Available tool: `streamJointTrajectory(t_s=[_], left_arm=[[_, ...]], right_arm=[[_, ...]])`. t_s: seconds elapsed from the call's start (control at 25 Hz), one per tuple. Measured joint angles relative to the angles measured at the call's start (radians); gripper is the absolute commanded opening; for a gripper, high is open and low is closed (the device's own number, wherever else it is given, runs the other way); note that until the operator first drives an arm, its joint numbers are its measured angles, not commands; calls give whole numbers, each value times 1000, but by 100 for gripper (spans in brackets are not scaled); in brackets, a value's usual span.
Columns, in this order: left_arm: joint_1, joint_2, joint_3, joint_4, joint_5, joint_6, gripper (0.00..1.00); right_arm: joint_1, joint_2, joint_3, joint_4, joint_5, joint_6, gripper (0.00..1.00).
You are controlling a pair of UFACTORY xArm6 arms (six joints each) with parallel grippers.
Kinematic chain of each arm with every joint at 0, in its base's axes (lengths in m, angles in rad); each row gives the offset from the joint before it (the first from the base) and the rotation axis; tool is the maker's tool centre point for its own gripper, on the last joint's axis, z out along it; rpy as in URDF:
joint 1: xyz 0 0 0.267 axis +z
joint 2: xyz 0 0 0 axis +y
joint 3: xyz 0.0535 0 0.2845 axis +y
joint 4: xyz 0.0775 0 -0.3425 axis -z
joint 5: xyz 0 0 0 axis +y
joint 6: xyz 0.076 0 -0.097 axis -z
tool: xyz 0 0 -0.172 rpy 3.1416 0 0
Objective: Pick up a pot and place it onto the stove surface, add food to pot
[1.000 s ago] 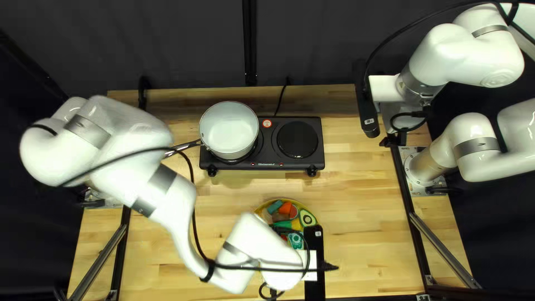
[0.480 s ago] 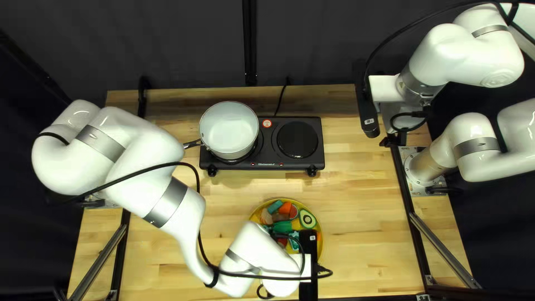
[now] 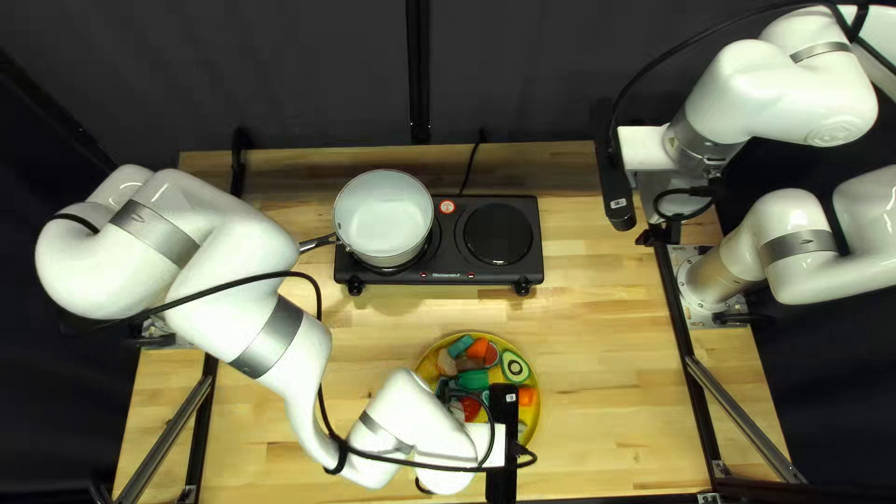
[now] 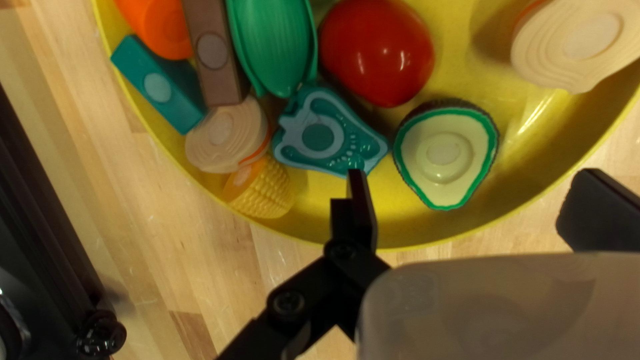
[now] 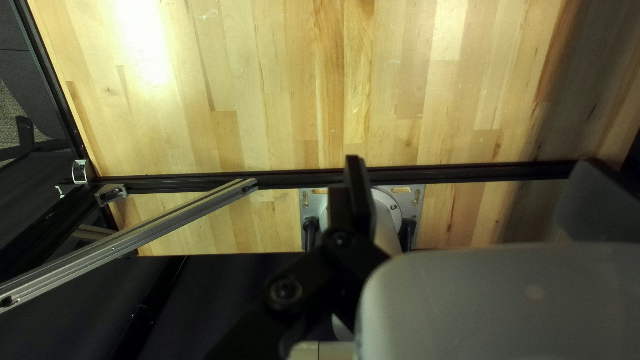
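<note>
The white pot point(image 3: 384, 215) stands upright on the stove's point(image 3: 443, 269) left burner, its handle toward my left arm. My left gripper point(image 3: 504, 439) hangs over the near part of the yellow bowl point(image 3: 536, 425), fingertips hidden there. In the left wrist view my left gripper point(image 4: 473, 187) is open and holds nothing; ahead, in the bowl point(image 4: 413, 237), lie a green-rimmed pale slice point(image 4: 443, 157), a red tomato point(image 4: 377, 50), a teal toy piece point(image 4: 327, 137) and corn point(image 4: 263, 190). My right gripper point(image 3: 616, 191) is raised at the table's right; its own view shows the gripper point(image 5: 473, 177) open, nothing between its fingers.
The stove's right burner point(image 3: 498, 233) is bare. A black cable point(image 3: 473, 166) runs behind the stove. Bare tabletop point(image 3: 616, 373) lies to the right of the bowl. A metal strut point(image 5: 147, 227) and my right arm's base plate point(image 5: 417, 200) show below my right gripper.
My left gripper has moved leftward in the top left view, uncovering more of the bowl and its toy food. The left arm's elbow shifted right, then back left. The pot and right arm stayed put.
</note>
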Motion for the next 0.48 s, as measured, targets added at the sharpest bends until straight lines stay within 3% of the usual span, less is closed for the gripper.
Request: streamJointTrajectory(t_s=[0.2, 0.48], left_arm=[[10, -35, 72, 4, -62, 44, 100], [21, -44, 92, -8, -86, 84, 100]], right_arm=[[0, 0, 0, 0, 0, 0, 100], [0, 0, 0, 0, 0, 0, 100]])
